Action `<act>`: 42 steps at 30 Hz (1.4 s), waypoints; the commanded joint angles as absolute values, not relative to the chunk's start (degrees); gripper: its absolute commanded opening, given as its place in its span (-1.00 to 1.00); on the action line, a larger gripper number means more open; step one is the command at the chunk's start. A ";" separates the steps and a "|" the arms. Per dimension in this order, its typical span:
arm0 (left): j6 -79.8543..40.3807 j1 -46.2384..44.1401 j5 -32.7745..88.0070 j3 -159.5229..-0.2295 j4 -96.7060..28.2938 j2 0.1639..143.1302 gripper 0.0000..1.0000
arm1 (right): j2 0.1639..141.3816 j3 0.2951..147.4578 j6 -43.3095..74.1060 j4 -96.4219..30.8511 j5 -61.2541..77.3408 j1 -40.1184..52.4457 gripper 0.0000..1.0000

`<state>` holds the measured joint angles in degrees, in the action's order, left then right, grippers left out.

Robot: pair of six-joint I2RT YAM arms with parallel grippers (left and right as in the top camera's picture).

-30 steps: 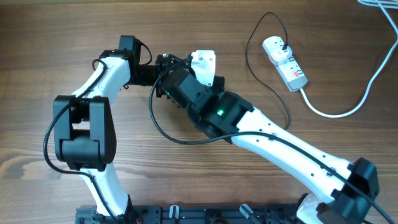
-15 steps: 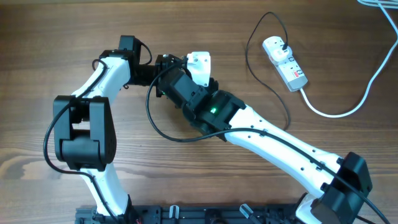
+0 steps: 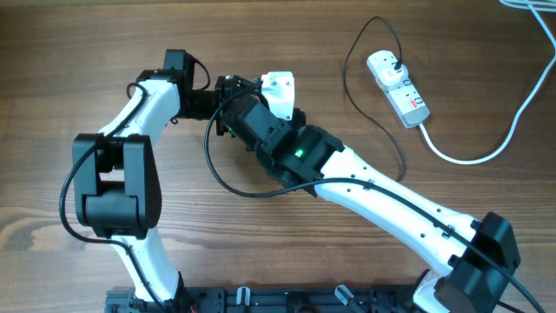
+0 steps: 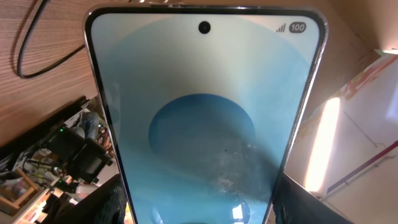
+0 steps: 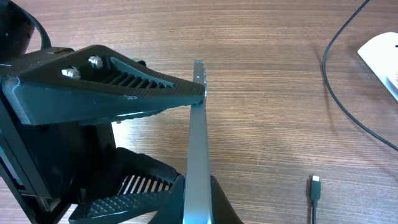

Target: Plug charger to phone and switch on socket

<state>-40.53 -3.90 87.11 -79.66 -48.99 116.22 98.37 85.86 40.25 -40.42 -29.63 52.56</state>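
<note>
Wooden table (image 3: 87, 52); left gripper (image 4: 199, 202) clamped across phone (image 4: 205, 112), right gripper (image 5: 202, 205) pinching its thin edge; charger (image 5: 316, 186) tip loose nearby.

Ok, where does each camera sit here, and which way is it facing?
Overhead: fixed above the wooden table, looking down; both black-and-white arms show, meeting mid-table.
Left wrist: behind the left gripper, which shows at the bottom corners, facing the cyan-screened smartphone.
Right wrist: behind the right gripper, which pinches the smartphone at the frame's bottom, looking down along its thin edge to the tabletop.
Shared: overhead and right wrist both show the white oblong power strip.
</note>
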 commanded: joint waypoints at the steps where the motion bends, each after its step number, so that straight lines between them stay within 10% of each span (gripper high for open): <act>1: -40.77 -3.95 90.35 -80.38 -48.82 113.89 0.23 | 98.85 86.61 40.75 -39.53 -28.62 52.69 -0.91; 9: -40.82 -3.95 90.32 -80.38 -45.23 113.89 0.73 | 98.02 86.65 57.23 -38.63 -39.48 52.69 -0.91; 16: -41.01 -3.95 90.35 -80.38 -45.17 113.89 0.75 | 95.20 86.70 90.74 -38.68 -43.03 52.64 -0.91; 26: -48.51 -3.95 90.32 -80.38 -45.17 113.89 0.25 | 93.84 86.67 118.69 -40.21 -29.50 52.66 -0.91; 36: -54.98 -3.95 90.35 -80.38 -45.19 113.89 -0.34 | 93.89 86.67 118.72 -39.92 -32.56 52.64 -0.91; 42: -57.56 -4.01 90.35 -80.38 -45.19 113.89 -0.35 | 94.37 86.67 118.69 -39.64 -32.05 52.64 -0.91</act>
